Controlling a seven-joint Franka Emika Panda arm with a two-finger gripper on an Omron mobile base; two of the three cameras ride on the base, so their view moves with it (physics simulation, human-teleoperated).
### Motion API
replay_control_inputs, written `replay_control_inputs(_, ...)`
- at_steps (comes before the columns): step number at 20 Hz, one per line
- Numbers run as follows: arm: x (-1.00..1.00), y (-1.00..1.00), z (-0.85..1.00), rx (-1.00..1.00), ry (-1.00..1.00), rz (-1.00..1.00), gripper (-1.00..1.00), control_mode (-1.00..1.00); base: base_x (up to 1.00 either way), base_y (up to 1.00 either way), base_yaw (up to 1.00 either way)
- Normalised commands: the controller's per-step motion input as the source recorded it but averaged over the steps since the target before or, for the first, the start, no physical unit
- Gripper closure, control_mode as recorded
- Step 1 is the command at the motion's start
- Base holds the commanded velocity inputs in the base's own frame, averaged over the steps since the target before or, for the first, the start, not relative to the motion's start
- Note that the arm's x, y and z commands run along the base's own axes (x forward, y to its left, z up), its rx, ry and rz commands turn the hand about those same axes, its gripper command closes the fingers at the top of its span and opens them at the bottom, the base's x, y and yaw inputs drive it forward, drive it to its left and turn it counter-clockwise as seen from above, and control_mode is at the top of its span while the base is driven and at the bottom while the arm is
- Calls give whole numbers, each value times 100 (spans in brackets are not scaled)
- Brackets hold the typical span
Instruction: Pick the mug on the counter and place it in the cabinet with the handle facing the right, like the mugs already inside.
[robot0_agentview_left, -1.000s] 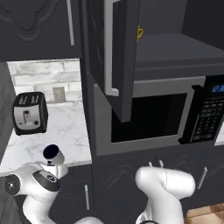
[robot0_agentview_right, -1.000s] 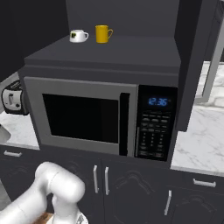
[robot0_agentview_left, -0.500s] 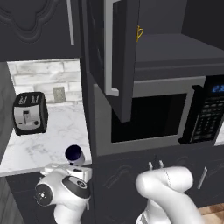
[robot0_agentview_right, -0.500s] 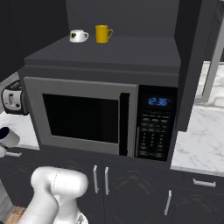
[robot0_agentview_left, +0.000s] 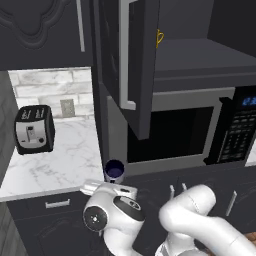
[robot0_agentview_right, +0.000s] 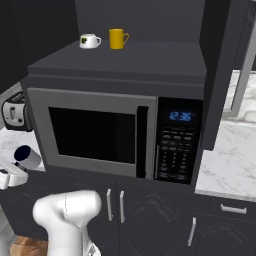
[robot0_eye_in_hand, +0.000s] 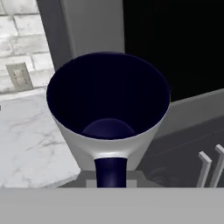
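The mug (robot0_agentview_left: 114, 170) is a small white cup with a navy rim and dark inside, held in my gripper (robot0_agentview_left: 113, 182) off the front edge of the counter (robot0_agentview_left: 55, 160). In the right base view the mug (robot0_agentview_right: 26, 156) hangs left of the microwave, with the gripper (robot0_agentview_right: 18, 167) shut on it. In the hand view the mug (robot0_eye_in_hand: 109, 127) opens toward the camera, and its navy handle (robot0_eye_in_hand: 110, 170) points down at the hand. The cabinet (robot0_agentview_left: 200, 55) above the microwave stands open, its door (robot0_agentview_left: 127, 55) swung out. Inside it sit a white mug (robot0_agentview_right: 90, 41) and a yellow mug (robot0_agentview_right: 118, 38).
A microwave (robot0_agentview_right: 100, 130) sits under the cabinet shelf. A toaster (robot0_agentview_left: 34, 129) stands at the back left of the counter. Low dark cabinets with silver pulls (robot0_agentview_right: 114, 205) run below. More marble counter (robot0_agentview_right: 230, 160) lies to the right of the microwave.
The arm has swung right with the mug in its grip, carrying it from over the counter's left part to the front edge beside the microwave.
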Motion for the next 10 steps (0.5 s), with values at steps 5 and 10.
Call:
replay_control_inputs(5,0,-77,38,4,-1,0,100,-100,0,0,0)
replay_control_inputs(10,0,-52,61,5,0,0,100,-100,0,0,0)
